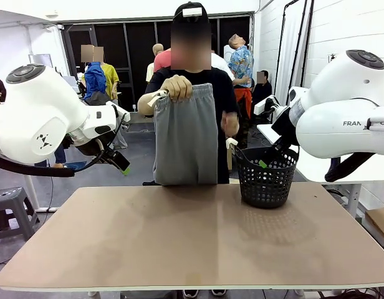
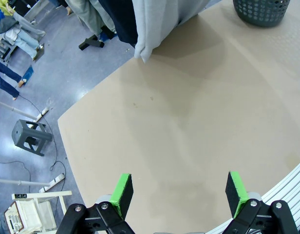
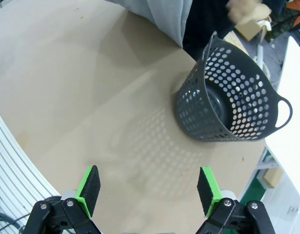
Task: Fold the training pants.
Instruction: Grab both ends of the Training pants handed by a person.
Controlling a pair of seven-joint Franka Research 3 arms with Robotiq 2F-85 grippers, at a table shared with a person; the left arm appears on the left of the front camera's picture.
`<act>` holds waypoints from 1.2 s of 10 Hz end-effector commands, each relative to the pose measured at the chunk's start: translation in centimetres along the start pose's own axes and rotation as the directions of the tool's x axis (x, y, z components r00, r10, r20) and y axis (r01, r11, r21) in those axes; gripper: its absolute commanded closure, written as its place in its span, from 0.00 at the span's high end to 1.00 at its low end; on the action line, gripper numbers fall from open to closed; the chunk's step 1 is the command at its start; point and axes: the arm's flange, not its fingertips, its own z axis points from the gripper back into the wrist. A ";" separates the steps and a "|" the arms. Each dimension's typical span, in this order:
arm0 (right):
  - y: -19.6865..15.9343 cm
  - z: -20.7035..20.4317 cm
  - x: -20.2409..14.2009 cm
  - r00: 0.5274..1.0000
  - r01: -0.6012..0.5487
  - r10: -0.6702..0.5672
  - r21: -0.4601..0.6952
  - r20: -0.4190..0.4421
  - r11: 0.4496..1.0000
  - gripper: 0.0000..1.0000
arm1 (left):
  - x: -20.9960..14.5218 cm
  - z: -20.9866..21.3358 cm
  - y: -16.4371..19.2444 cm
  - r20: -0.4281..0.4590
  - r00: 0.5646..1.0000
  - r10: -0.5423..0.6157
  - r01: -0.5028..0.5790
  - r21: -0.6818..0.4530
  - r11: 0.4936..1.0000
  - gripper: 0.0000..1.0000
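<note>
A person at the far side holds the light grey training pants (image 1: 184, 134) up by the gathered waistband with one hand (image 1: 177, 87). The legs hang down to the table's far edge. In the left wrist view, a lower corner of the pants (image 2: 157, 29) hangs at that edge. The right wrist view shows the pants (image 3: 159, 14) at its top. My left gripper (image 1: 120, 163) hovers above the table's left side, open and empty (image 2: 179, 192). My right gripper (image 3: 149, 189) is open and empty too, high over the table near the basket.
A black mesh basket (image 1: 265, 177) stands at the table's far right (image 3: 228, 97). The brown tabletop (image 1: 192, 237) is bare in front of it. A grey stool (image 2: 30, 137) and cables lie on the floor to the left. The person's other hand (image 1: 230, 123) is beside the basket.
</note>
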 end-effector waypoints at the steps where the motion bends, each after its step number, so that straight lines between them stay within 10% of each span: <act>1: 0.0 0.0 0.0 1.000 0.002 -0.002 0.005 -0.001 1.000 1.00 | 0.0 0.0 0.1 -0.001 1.000 -0.010 0.010 0.002 1.000 1.00; 12: 0.0 0.0 0.0 1.000 0.002 -0.002 0.005 -0.001 1.000 1.00 | 0.0 0.0 0.1 -0.001 1.000 -0.010 0.010 0.002 1.000 1.00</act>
